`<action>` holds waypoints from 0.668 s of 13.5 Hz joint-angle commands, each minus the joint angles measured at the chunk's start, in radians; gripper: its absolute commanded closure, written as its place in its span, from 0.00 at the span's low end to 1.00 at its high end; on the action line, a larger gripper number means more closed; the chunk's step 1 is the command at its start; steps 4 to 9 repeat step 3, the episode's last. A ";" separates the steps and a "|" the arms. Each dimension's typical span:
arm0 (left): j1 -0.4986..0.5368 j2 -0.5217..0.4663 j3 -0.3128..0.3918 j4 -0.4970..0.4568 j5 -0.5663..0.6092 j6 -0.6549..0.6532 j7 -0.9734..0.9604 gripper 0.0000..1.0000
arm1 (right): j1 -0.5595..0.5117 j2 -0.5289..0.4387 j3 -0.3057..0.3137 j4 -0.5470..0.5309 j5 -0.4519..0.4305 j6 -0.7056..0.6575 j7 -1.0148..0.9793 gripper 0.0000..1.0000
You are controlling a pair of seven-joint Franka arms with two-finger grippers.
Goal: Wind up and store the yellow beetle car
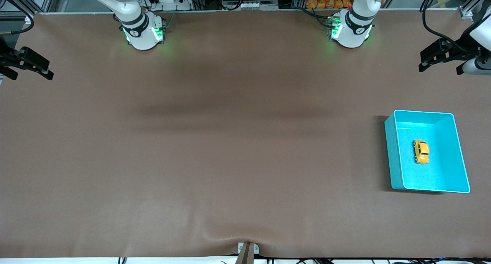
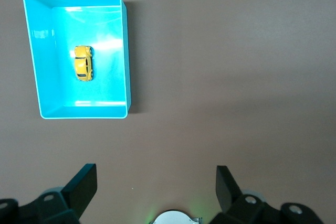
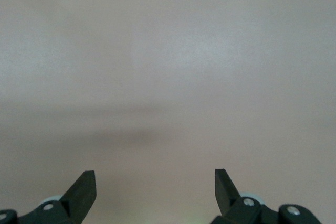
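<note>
While both grippers hang released, the car (image 1: 420,151) lies in the bin (image 1: 391,149) toward the left gripper (image 2: 156,187), its long axis along the bin's length.

Glossy yellow-orange on the yellow beetle car (image 1: 420,151), with dark windows and dark wheels. Bright turquoise on the bin (image 1: 392,152) near the table corner at the left arm's end, paler and shinier on its floor. Plain matte brown over the table (image 1: 215,149), unpatterned, with soft darker shadow bands across the middle. White on both arm bases, lit green. Black on the fingers (image 2: 84,184) of each gripper.
</note>
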 commanded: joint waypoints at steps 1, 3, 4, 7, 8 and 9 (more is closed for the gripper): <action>-0.006 -0.003 0.005 0.009 -0.006 0.004 0.016 0.00 | 0.016 0.009 -0.009 0.017 -0.011 -0.005 0.008 0.00; -0.006 -0.003 0.005 0.009 -0.006 0.002 0.015 0.00 | 0.016 0.009 -0.009 0.017 -0.010 -0.004 0.008 0.00; -0.006 -0.003 0.005 0.009 -0.006 0.002 0.015 0.00 | 0.016 0.009 -0.009 0.017 -0.010 -0.004 0.008 0.00; -0.006 -0.003 0.005 0.009 -0.006 0.002 0.015 0.00 | 0.016 0.009 -0.009 0.017 -0.010 -0.004 0.008 0.00; -0.006 -0.003 0.005 0.009 -0.006 0.002 0.015 0.00 | 0.016 0.009 -0.009 0.017 -0.010 -0.004 0.008 0.00; -0.006 -0.003 0.005 0.009 -0.006 0.002 0.015 0.00 | 0.016 0.009 -0.009 0.017 -0.010 -0.004 0.008 0.00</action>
